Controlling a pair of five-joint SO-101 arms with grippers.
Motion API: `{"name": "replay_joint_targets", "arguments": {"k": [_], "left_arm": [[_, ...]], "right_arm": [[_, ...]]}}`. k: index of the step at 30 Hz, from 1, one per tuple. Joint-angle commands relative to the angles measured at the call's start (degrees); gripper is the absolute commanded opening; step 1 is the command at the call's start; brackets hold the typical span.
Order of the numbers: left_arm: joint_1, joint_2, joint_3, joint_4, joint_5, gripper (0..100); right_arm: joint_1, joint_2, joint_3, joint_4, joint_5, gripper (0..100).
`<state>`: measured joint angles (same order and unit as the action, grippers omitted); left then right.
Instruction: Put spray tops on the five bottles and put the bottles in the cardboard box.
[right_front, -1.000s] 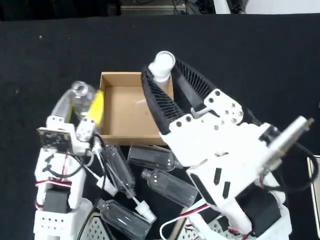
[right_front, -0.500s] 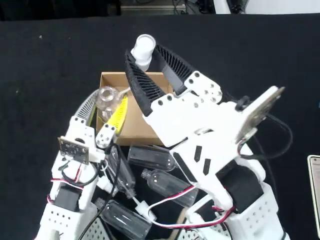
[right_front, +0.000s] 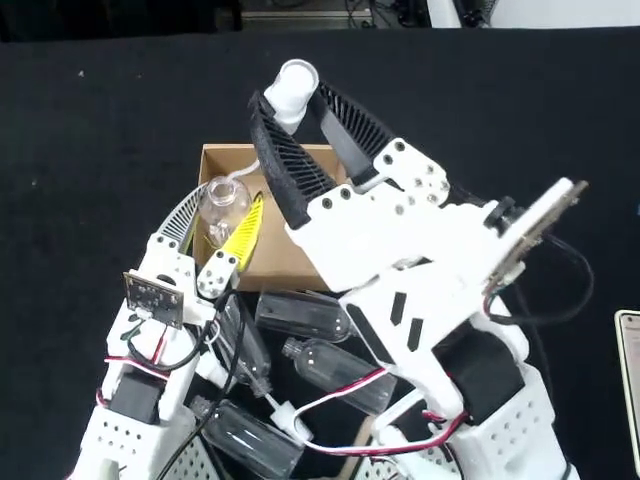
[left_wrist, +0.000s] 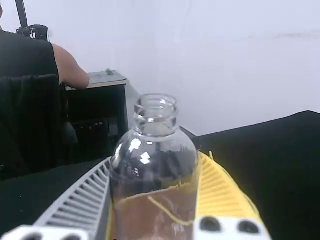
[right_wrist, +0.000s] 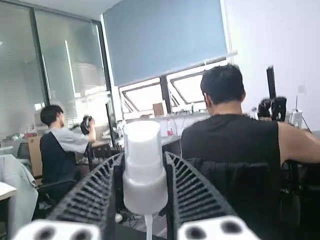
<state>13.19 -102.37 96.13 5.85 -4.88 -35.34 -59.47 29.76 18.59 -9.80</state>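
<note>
Clamping a bottle (left_wrist: 154, 165) upright over the box (right_front: 268, 272), the left gripper (right_front: 228, 200) is seemingly offering its neck to the top (right_wrist: 144, 170) the right gripper (right_front: 291, 96) is pinching above the box's far rim.

Uncapped bottle (left_wrist: 152, 170) upright near box (right_front: 270, 250).

- We can read no text, label, brand, number or sign in any of the views.
- The cardboard box (right_front: 280, 268) shows us plain brown walls, and the clear bottles (right_front: 305, 315) lying on the desk (right_front: 100, 120) carry no print that we can make out.
</note>
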Motion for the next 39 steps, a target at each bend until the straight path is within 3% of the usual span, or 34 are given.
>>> {"name": "replay_joint_targets", "arguments": {"k": [1, 28, 33, 39], "left_arm": [[0.6, 0.0, 1.5, 0.0, 0.0, 6], [0.6, 0.0, 1.5, 0.3, 0.0, 6], [0.6, 0.0, 1.5, 0.3, 0.0, 6], [0.6, 0.0, 1.5, 0.3, 0.0, 6]], "right_arm": [[-0.8, 4.1, 0.7, -5.0, 0.8, 1.1], [-0.7, 5.8, -2.4, -1.0, 5.5, 1.1], [-0.8, 0.6, -2.5, 0.7, -1.1, 1.1], [-0.8, 2.2, -2.4, 1.4, -1.4, 1.1]]}}
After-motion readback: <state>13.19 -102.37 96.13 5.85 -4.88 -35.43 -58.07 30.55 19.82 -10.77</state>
